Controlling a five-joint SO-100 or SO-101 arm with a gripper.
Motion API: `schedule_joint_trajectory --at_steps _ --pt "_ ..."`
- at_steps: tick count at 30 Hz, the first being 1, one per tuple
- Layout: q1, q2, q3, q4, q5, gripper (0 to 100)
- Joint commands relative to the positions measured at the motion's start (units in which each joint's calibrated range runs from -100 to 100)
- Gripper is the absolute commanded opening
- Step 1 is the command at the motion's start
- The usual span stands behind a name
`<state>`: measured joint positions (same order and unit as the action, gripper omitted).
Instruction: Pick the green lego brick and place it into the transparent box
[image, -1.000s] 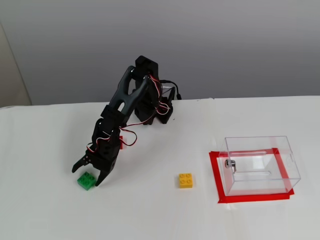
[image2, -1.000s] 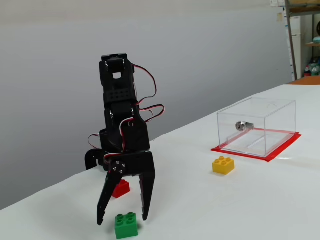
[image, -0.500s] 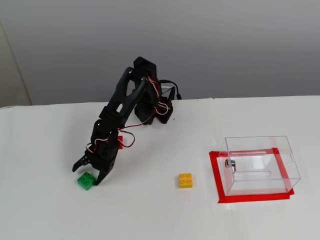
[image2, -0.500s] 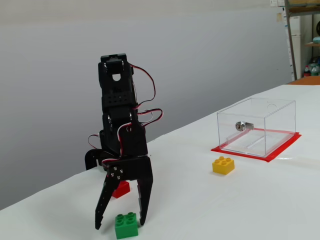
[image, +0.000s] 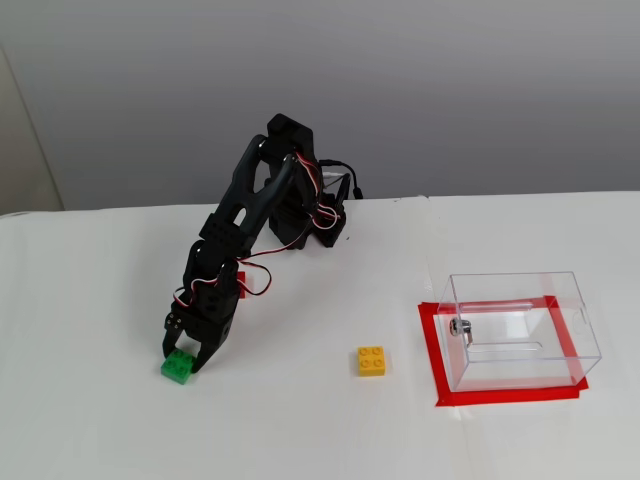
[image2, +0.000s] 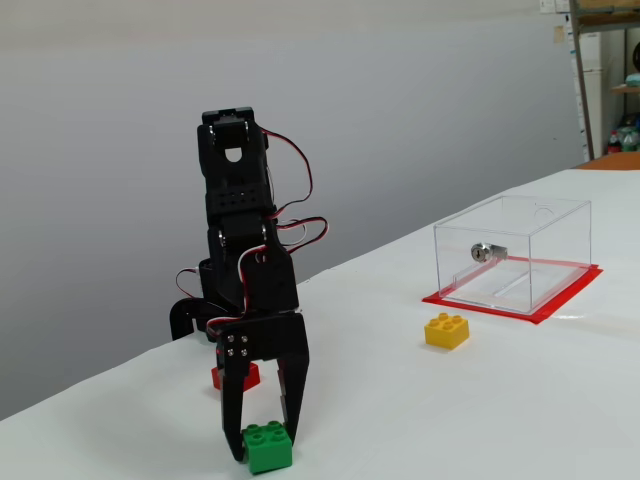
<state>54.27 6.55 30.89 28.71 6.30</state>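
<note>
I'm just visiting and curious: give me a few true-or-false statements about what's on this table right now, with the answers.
1. The green lego brick sits between the gripper's fingers. True.
2. The green brick is inside the transparent box. False: it is on the table, and the box is empty.
3. A yellow brick lies between the arm and the box. True.
4. The box stands on blue tape. False: the red tape frames it.

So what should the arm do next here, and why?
Probably lift straight up a little. The gripper has its fingers against both sides of the green brick, which sits on the table, so the grasp looks made. The clear box lies past the yellow brick, so height is needed first.
</note>
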Motion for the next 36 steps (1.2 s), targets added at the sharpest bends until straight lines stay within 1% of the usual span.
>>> schedule_joint_trajectory --at_steps 1,4,9,15,21,26,36 --pt "0.7 -1.1 -1.8 -0.6 0.0 11" --pt "0.8 -1.7 -2.1 -0.6 -0.1 11" --pt "0.6 -8.2 -1.4 -0.1 -0.2 11" --pt "-0.1 -22.0 3.0 0.2 -0.2 11" --pt "-4.3 -37.9 11.2 0.2 -0.2 11" --pt "-8.4 -48.1 15.0 0.2 -0.2 11" --pt "-19.5 -57.9 16.8 0.2 -0.2 11"
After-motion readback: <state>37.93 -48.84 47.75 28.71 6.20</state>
